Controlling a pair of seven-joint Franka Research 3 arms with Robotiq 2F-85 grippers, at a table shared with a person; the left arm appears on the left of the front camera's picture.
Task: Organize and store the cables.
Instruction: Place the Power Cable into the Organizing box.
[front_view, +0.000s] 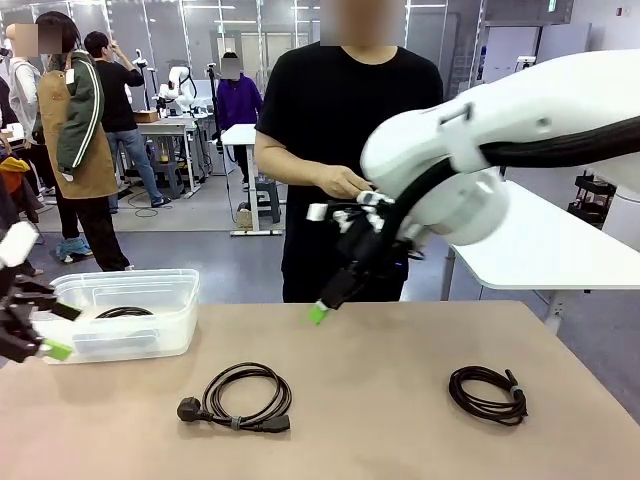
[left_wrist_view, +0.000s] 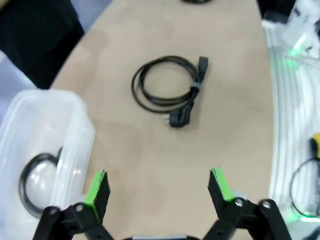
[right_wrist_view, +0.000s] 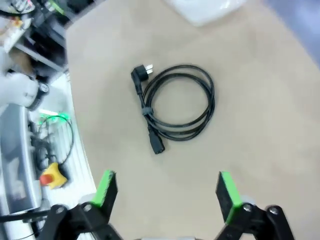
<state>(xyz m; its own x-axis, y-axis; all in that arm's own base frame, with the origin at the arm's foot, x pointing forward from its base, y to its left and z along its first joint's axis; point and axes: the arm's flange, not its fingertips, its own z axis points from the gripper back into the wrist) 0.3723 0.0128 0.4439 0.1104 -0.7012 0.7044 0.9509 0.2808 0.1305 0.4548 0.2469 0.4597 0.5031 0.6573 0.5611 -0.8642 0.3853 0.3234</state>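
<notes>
We hold both grippers released, with nothing in either. Seen from its own wrist, our left gripper (left_wrist_view: 159, 186) has its green pads (left_wrist_view: 97, 186) spread wide above the bare table (left_wrist_view: 235, 110). Just beside one finger, on the left of that picture, stands a clear plastic bin (left_wrist_view: 60, 115). One coiled cable (left_wrist_view: 37, 159) lies on the floor of that bin. Straight ahead of these fingertips, farther along the table, lies a tied cable (left_wrist_view: 194, 90). It is a round black coil bound by a grey tie, with its wall plug toward the gripper and its block connector pointing away.

Our right gripper (right_wrist_view: 166, 190) is equally wide open, its jaws apart over bare tabletop. In its wrist view the same tied cable lies ahead of its fingertips, flat on the table, plug end farthest from it.

From the front we see the right gripper hanging blurred above the far half of the table, clear of the surface. A third cable (front_view: 460, 392) lies on the table well off to that gripper's right and nearer to our side, apart from the other two.

Beyond the right gripper, a person (front_view: 345, 110) in a black top stands at the far edge. One hand (front_view: 340, 182) is raised just behind the arm's wrist.
</notes>
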